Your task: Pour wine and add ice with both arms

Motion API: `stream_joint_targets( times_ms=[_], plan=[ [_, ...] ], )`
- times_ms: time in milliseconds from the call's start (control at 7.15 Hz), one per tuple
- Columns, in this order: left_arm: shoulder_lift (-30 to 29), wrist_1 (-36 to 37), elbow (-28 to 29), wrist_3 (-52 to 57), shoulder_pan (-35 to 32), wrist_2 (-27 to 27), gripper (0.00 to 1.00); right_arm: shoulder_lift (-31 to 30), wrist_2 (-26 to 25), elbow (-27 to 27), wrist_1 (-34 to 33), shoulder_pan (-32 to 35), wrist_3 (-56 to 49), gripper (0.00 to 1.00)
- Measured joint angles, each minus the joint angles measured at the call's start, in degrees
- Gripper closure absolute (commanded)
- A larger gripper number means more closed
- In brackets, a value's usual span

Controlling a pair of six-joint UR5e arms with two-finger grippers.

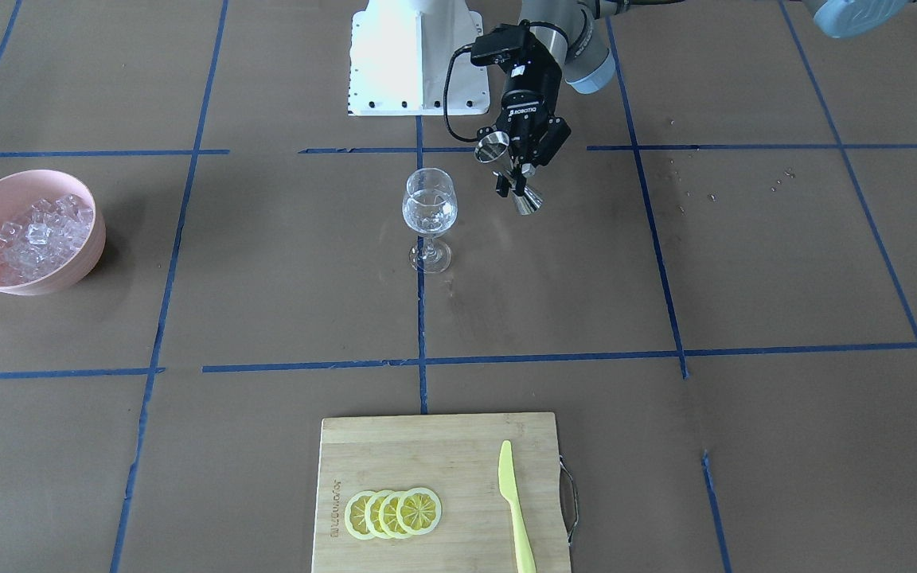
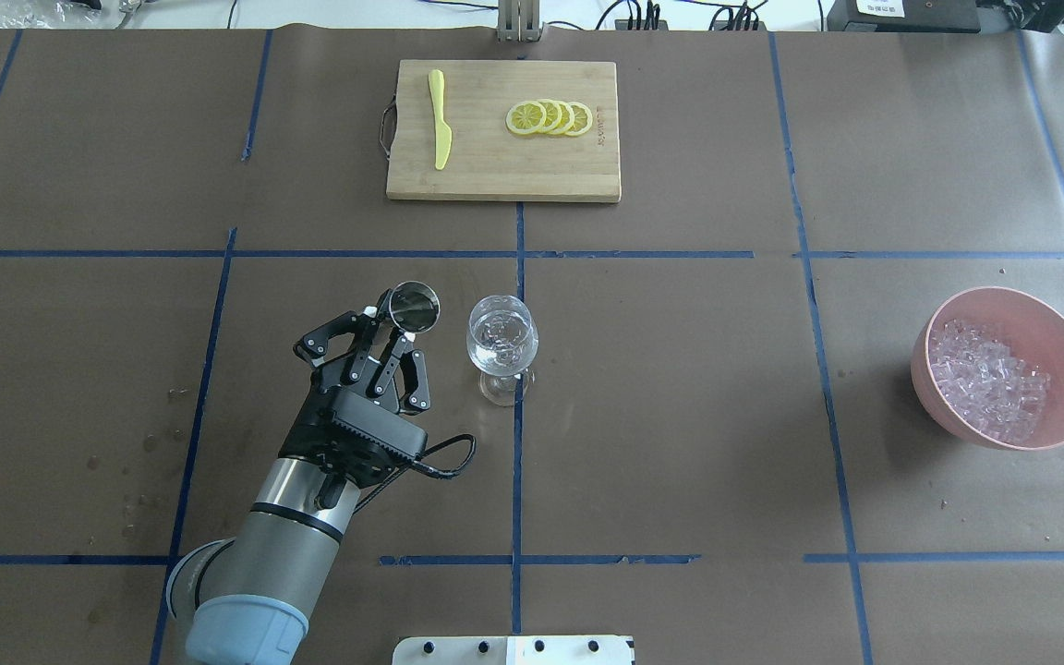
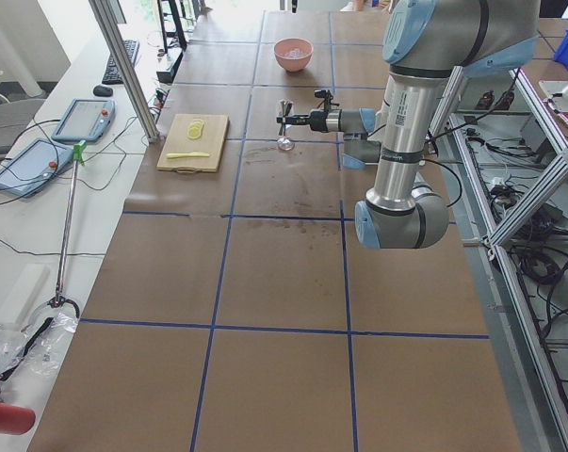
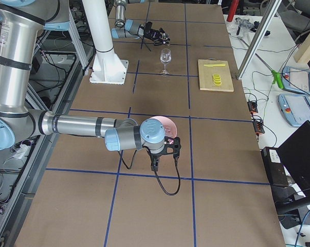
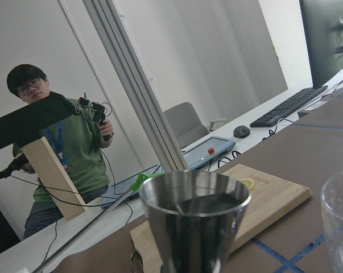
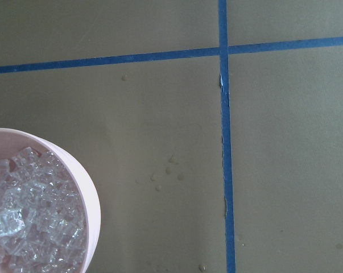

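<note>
Jigger, clamped at its waist in the left tool, tilted just beside the wine glass.
Ice lies heaped in a pink bowl, well apart on the counter; the right tool hangs by that bowl, its grip open.

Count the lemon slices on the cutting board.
4 lemon slices, overlapping in one row on the cutting board, apart from the knife. Another could hide under the overlap.

bowl cropped, no wine in jigger vis.
</note>
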Motion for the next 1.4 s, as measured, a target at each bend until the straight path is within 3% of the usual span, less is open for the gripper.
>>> stream_joint_targets(
  times_ms=[840,1399],
  plan=[
    [-3.2,1.0,-0.9,16.3,0.5,-0.4,1.0,0.2,0.2,-1.4,-0.1,0.0,0.1,0.0],
    [-3.3,2.4,-1.2,16.8,-0.9,-8.9,1.0,0.2,0.2,-1.7,-0.1,0.0,0.1,0.0]
  ],
)
